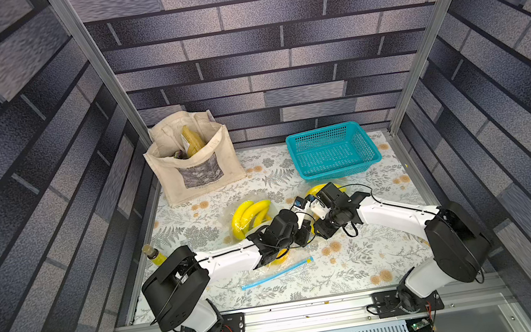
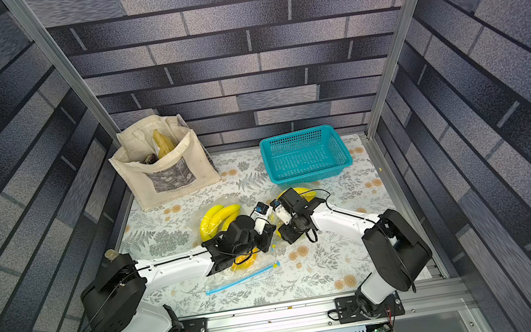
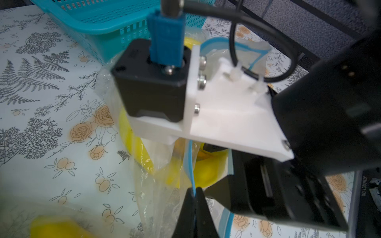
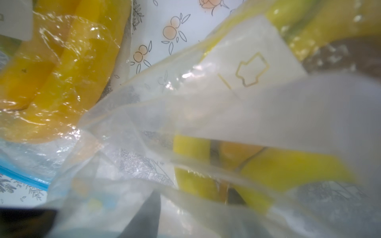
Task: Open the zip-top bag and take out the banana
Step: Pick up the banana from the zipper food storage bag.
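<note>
Left wrist view: the left gripper (image 3: 194, 197) is pinched tight on the blue zip strip (image 3: 190, 164) of a clear zip-top bag (image 3: 156, 185). The bag lies at the middle of the flowered table (image 1: 359, 266), just in front of a teal basket (image 1: 320, 130). A yellow banana (image 3: 208, 173) shows through the film, inside the bag. The right gripper (image 1: 323, 230) is close against the same bag, facing the left one. Its own camera sees mostly crumpled film with banana behind it. Its fingers are apart, not gripping plastic.

The step in hand looks like opening the mouth of the bag, with one lip already held. The next move likely calls for the right gripper to take the opposite lip. The two would then pull apart, without tearing the film or dragging the bag along the table.

Counts, from both top views:
- Two robot arms.
- Three clear bags, as far as can be told. One is the held bag. A second bag (image 1: 250, 216) lies to its left with a bunch of about three bananas. A third bag (image 1: 277, 273) lies nearer, partly under the left arm, its blue strip flat.
- One basket, far right.
- One cloth tote (image 1: 197, 169), far left.
- One bottle (image 1: 154, 256), at the left edge.
</note>
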Motion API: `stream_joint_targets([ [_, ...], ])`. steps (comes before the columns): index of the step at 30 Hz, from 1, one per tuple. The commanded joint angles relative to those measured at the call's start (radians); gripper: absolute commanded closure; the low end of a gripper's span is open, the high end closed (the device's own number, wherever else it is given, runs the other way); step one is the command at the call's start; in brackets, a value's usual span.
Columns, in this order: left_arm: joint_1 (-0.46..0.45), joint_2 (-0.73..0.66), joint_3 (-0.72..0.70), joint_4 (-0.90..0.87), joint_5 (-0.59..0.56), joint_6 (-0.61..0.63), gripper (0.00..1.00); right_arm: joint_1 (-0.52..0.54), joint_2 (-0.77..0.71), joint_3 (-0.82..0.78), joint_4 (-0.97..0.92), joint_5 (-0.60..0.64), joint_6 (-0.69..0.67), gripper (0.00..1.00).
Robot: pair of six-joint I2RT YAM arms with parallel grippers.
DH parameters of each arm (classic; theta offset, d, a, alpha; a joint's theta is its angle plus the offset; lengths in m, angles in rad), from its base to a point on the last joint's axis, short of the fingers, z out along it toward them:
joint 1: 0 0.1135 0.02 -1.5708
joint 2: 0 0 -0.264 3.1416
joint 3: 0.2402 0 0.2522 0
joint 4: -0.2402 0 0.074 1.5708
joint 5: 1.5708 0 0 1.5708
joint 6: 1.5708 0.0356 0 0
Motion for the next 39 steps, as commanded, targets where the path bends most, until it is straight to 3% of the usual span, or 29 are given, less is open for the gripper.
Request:
stream_joint_targets([
  [1,-0.004,0.008,-0.001,0.031,-0.018,-0.012,0.97,0.012,0.013,0.02,-0.093,-0.006,-0.026,0.46],
  [8,-0.004,0.006,-0.018,0.035,-0.028,-0.01,0.96,0.027,0.11,0.073,-0.148,0.045,-0.028,0.46],
  [30,-0.009,0.001,-0.065,0.02,-0.078,-0.023,0.95,0.086,0.171,0.086,-0.215,0.051,0.007,0.49],
  [37,-0.018,0.001,-0.065,0.007,-0.101,-0.02,0.95,0.101,0.21,0.104,-0.231,0.086,0.028,0.55],
  [39,-0.018,-0.001,-0.064,0.002,-0.101,-0.017,0.95,0.101,0.202,0.105,-0.225,0.103,0.042,0.61],
])
